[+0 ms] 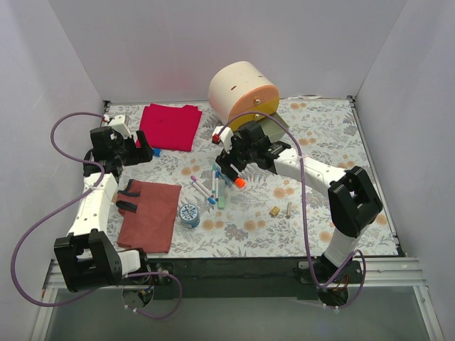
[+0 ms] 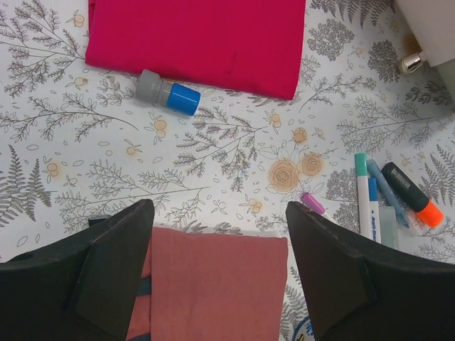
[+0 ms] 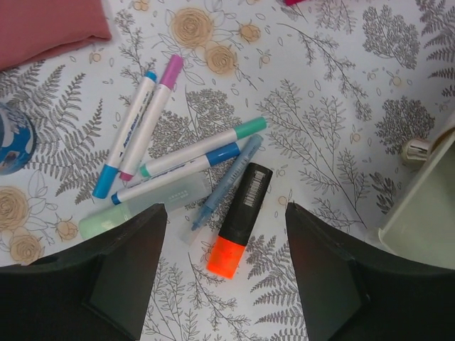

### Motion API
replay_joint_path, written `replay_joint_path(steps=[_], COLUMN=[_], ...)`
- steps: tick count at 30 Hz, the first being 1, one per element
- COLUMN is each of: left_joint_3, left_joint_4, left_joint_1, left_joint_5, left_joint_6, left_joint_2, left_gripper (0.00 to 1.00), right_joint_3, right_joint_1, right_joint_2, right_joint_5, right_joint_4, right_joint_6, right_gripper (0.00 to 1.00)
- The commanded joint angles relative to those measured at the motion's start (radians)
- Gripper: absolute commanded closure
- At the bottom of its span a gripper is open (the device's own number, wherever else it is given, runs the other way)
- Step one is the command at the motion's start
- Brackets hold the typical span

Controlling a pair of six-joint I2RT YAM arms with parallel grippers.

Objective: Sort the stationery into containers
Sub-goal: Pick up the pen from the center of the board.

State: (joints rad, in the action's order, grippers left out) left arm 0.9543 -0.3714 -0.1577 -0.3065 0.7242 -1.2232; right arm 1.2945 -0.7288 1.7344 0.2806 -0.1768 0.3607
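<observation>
In the right wrist view the right gripper (image 3: 225, 213) hangs released, with nothing in it, its fingers spread to either side of the black-and-orange highlighter (image 3: 242, 220) at the lower centre of the frame. The step looks like picking that highlighter. A thin blue pen (image 3: 227, 177) lies just beside its left flank, so the left finger should come down between the two and not on the pen. Closing across the black barrel, not the orange cap, should hold it steadier. The olive drawer (image 3: 426, 206) of the cream cabinet (image 1: 242, 89) sits at the right edge. The left gripper (image 2: 217, 209) is open and empty above the rust-brown cloth (image 2: 213, 284).
</observation>
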Motion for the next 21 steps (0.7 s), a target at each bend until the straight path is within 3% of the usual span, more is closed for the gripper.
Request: replay_joint_path(steps=[1, 12, 21], left_joint_3=[0.032, 0.050, 0.050], left_joint_4=[0.020, 0.023, 0.020], left_joint_1=[0.004, 0.004, 0.004], left_joint_5=[0.000, -0.039, -0.054], left_joint_6=[0.007, 0.003, 0.012], left_joint_2=[-0.001, -0.028, -0.033], left_gripper=[0.26, 0.28, 0.29], right_joint_3=[-0.012, -0.095, -0.061], right_joint_1=[-0.004, 0.012, 0.037], right_joint_2=[0.001, -0.003, 0.070], right_joint_5=[-0.090, -0.127, -0.120], right_joint_4=[0.027, -0.033, -0.033], right_joint_6=[-0.045, -0.026, -0.063], right_gripper=[0.25, 0.28, 0.29])
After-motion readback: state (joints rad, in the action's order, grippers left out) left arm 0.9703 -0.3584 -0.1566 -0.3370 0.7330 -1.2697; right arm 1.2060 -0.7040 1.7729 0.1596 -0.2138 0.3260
